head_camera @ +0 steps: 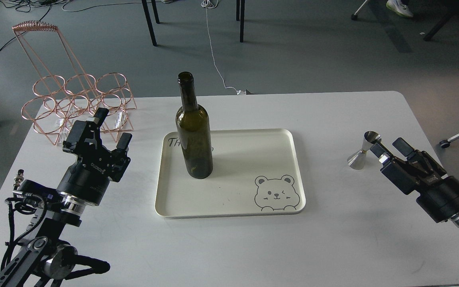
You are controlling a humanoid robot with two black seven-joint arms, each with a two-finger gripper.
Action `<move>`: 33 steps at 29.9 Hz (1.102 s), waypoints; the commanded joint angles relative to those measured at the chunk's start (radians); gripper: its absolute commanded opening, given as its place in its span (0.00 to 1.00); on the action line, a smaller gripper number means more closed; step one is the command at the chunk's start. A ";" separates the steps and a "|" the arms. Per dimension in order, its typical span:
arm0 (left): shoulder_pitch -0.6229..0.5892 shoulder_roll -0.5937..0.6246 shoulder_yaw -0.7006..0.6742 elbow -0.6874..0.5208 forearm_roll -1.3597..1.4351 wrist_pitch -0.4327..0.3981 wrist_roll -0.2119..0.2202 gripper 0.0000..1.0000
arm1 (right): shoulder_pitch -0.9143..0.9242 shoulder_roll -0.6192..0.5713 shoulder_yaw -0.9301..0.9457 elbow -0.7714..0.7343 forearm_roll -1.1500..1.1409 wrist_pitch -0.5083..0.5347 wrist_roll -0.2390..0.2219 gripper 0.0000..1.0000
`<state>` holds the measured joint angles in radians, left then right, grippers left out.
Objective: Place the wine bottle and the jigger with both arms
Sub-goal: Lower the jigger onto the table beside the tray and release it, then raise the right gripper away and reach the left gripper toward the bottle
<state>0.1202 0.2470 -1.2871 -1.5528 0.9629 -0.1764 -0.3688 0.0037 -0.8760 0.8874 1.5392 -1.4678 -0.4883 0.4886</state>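
The dark green wine bottle (pixel 193 131) stands upright at the left of the cream tray (pixel 245 207) in the middle of the white table. The shiny steel jigger (pixel 363 150) stands upright on the table right of the tray. My left gripper (pixel 113 126) is open and empty, left of the tray and apart from the bottle. My right gripper (pixel 389 146) is open and empty, its fingers higher than the jigger and to its front right, not around it.
A copper wire bottle rack (pixel 74 103) stands at the table's back left corner, just behind my left gripper. The tray has a bear drawing (pixel 275 193) at its front right. Chair legs and cables are on the floor beyond the table.
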 commanded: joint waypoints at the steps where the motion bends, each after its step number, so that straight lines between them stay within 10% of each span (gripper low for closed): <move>1: -0.001 0.003 0.000 -0.003 0.000 0.000 -0.015 0.98 | 0.096 0.006 -0.001 0.015 0.218 0.043 0.000 0.98; 13: -0.001 0.135 0.002 -0.050 0.007 -0.002 -0.120 0.98 | 0.443 0.213 -0.010 -0.043 0.983 0.233 0.000 0.98; 21: 0.001 0.291 -0.027 -0.159 0.179 -0.049 -0.120 0.98 | 0.460 0.299 -0.051 -0.183 1.020 0.493 0.000 0.98; 33: -0.022 0.505 -0.038 -0.211 0.761 -0.071 -0.120 0.98 | 0.449 0.298 -0.056 -0.180 1.017 0.514 0.000 0.98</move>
<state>0.1144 0.7202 -1.3265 -1.7636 1.6197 -0.2520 -0.4889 0.4530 -0.5764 0.8283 1.3586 -0.4508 0.0267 0.4887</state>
